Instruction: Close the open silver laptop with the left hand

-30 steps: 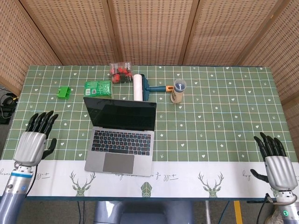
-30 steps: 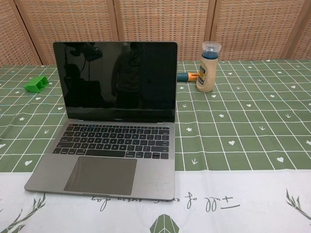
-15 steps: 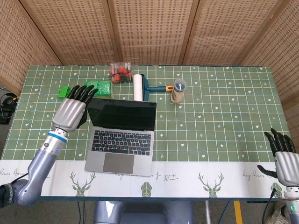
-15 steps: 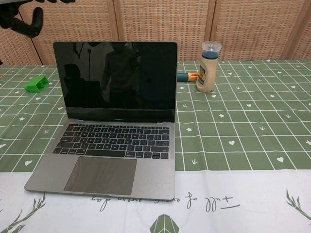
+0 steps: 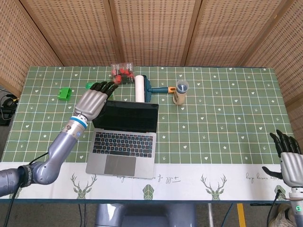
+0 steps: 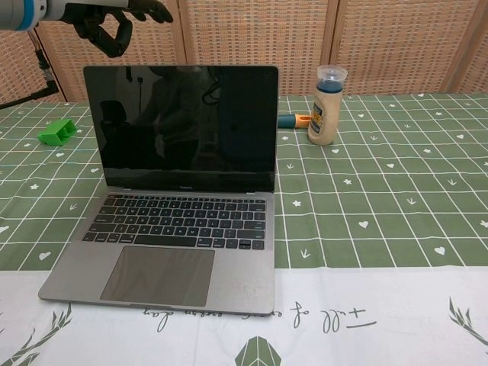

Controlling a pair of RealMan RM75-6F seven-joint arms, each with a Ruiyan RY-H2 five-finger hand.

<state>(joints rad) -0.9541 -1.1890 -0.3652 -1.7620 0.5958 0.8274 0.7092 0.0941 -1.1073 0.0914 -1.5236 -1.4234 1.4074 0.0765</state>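
The silver laptop (image 5: 124, 139) (image 6: 179, 229) stands open on the green checked tablecloth, its dark screen upright and facing me. My left hand (image 5: 93, 100) (image 6: 107, 23) hovers above the lid's top left corner with fingers spread, holding nothing; contact with the lid edge cannot be made out. Its forearm reaches in from the lower left. My right hand (image 5: 289, 158) hovers open at the table's right front edge, far from the laptop.
Behind the laptop lie a white lint roller (image 5: 140, 88), a box of red items (image 5: 122, 73) and a green packet partly hidden by my left hand. A capped bottle (image 5: 180, 92) (image 6: 325, 105) stands at right rear. A small green block (image 5: 64, 93) (image 6: 56, 132) sits far left.
My left hand swept right and back, arriving over the lid's top left corner. The right hand shifted slightly toward the right edge. The laptop stays open.
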